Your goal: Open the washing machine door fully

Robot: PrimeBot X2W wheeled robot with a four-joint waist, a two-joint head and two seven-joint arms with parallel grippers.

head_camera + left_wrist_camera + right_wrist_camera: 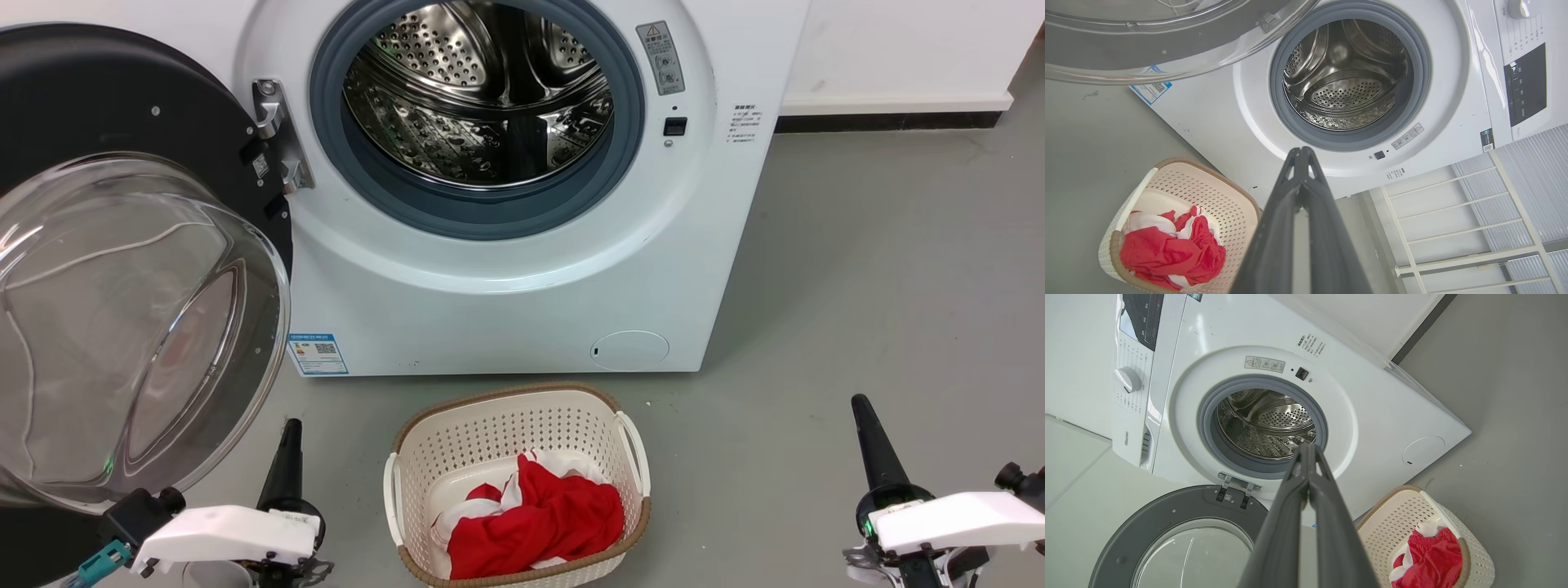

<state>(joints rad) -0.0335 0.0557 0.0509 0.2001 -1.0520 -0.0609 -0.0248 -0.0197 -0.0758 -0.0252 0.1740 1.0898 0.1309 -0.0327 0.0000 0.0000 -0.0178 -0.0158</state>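
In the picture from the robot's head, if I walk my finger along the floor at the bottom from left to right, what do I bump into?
First the left gripper → then the white laundry basket with the red cloth inside → then the right gripper.

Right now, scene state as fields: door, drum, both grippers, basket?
door: washing machine door wide open to the left, hanging on its hinge
drum: exposed, grey ring around it
left gripper: shut, empty, low beside the door's lower edge
right gripper: shut, empty, low, away from the washer
basket: on the floor before the washer, holds red and white cloth
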